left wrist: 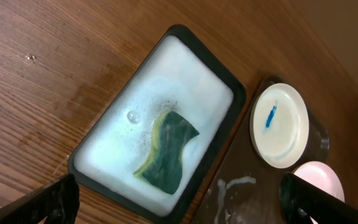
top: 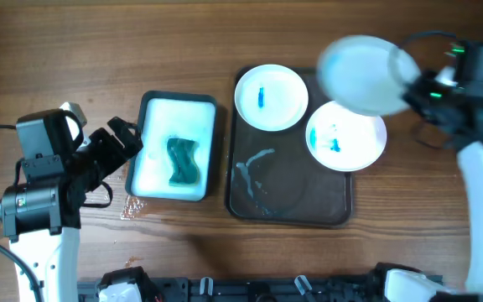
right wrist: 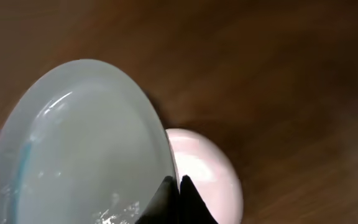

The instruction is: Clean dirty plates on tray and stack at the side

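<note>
My right gripper (right wrist: 176, 194) clamps the lifted plate (top: 363, 74) by its rim above the tray (top: 288, 205). My left gripper (top: 127, 139) hangs spread wide at the basin (top: 179, 96) edge.

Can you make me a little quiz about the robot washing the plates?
1. True or false: the green and yellow sponge lies in the black tub of soapy water.
2. How many round white plates with blue smears lie down below, held by no gripper?
3. Which gripper holds the pale round plate up in the air?

Key: 1 true. 2 two. 3 the right gripper.
</note>
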You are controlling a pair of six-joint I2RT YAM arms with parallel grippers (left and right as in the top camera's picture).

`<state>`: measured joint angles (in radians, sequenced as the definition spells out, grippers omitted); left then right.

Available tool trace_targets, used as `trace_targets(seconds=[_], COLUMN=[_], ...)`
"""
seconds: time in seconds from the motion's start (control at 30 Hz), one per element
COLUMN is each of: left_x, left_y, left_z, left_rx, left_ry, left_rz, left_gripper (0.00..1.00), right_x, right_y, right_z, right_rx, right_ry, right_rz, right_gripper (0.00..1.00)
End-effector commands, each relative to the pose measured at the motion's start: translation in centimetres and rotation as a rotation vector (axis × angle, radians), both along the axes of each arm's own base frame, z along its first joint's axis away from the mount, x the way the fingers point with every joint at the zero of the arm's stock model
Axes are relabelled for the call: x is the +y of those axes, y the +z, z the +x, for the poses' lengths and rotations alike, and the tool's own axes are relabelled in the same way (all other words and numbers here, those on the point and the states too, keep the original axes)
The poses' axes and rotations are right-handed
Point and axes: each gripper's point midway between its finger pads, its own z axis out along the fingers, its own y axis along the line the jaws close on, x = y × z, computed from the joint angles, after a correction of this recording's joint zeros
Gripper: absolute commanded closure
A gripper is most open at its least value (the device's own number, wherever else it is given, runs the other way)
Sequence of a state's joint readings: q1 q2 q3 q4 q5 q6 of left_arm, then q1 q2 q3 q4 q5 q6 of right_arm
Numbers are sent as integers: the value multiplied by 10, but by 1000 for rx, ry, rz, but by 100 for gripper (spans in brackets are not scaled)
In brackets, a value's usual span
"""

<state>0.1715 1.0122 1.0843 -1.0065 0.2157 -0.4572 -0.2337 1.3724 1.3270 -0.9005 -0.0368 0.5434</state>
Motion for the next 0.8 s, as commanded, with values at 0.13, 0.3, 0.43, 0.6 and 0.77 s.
trace_targets(seconds=[0.13, 0.3, 0.43, 0.6, 0.77], left_x=[-1, -1, -1, -1, -1], left_y=[9, 9, 9, 9, 9], left_z=[1, 1, 1, 1, 1], left_rx=[-29, -29, -29, -29, -29], left_ry=[-5, -5, -5, -5, -5], left_rz=[-7, -7, -7, -7, -7], left_gripper=[0, 0, 0, 0, 0], right_x=[-151, -134, -92, -59, 36], right_y=[-108, -170, -181, -154, -110], right_z=[-72, -85, -89, -63, 0], right_rx=[436, 657, 750, 692, 273], right_ry=[-431, -347, -184, -21, 517], right_rz=[-51, -1, -17, -127, 116], right_gripper=[96, 96, 96, 49, 47])
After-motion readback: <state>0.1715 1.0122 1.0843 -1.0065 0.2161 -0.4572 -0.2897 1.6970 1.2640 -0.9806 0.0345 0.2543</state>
